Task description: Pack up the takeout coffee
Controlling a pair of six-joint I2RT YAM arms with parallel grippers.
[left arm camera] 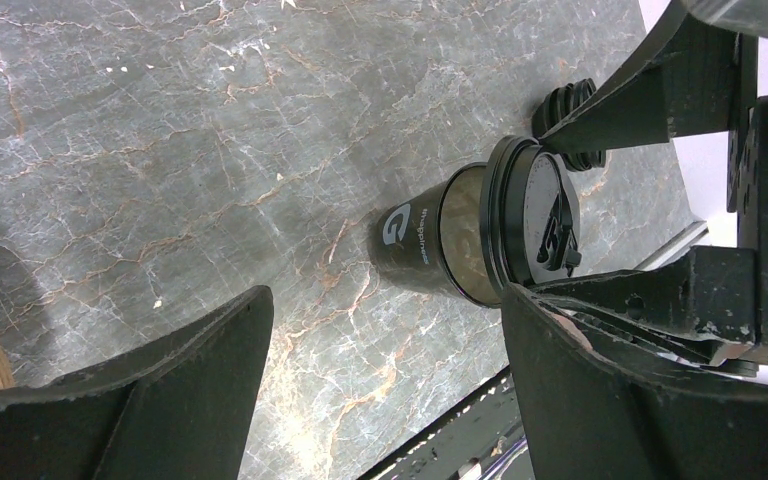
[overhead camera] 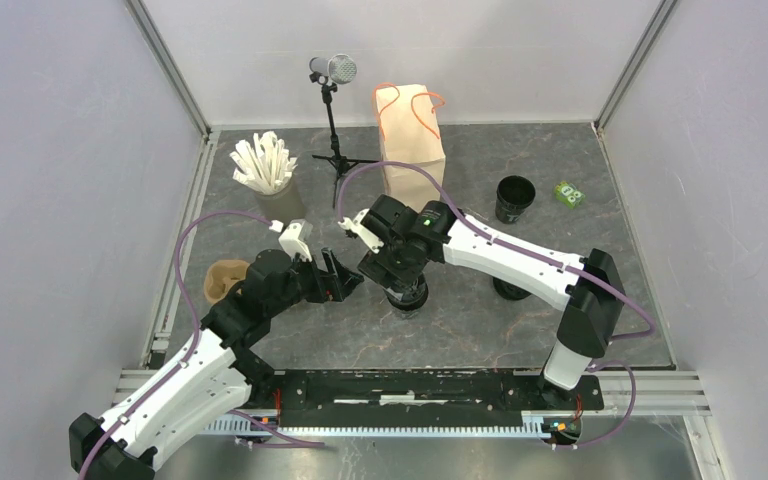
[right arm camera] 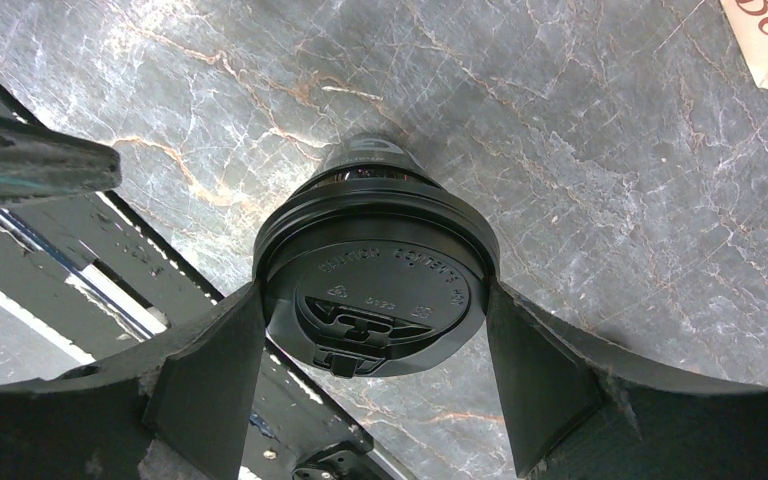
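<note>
My right pincer (right arm camera: 372,300) was pinching the lid (right arm camera: 375,285) from above, one finger against each side of its rim, and the lid was just above the cup's open mouth. The cup stood upright on the table (overhead camera: 480,325), near the middle and a little toward my bases. My left pincer (left arm camera: 385,300) was spread wide and held nothing. It hung well above the table just left of the cup, apart from it, with the cup showing ahead in the gap between its fingers. The cup was small and black, with a white G and a line of small white print on its wall, and its tan inside showing just under the lid. The lid was round and black, wider than the cup below it, with raised lettering and a sip flap on top. Farther back stood the brown bag (overhead camera: 412,140) with orange handles, well apart from the cup and much taller. A second black cup (overhead camera: 515,198) stood open to the bag's right, and a grey cup of white sticks (overhead camera: 265,165) at the back left.
</note>
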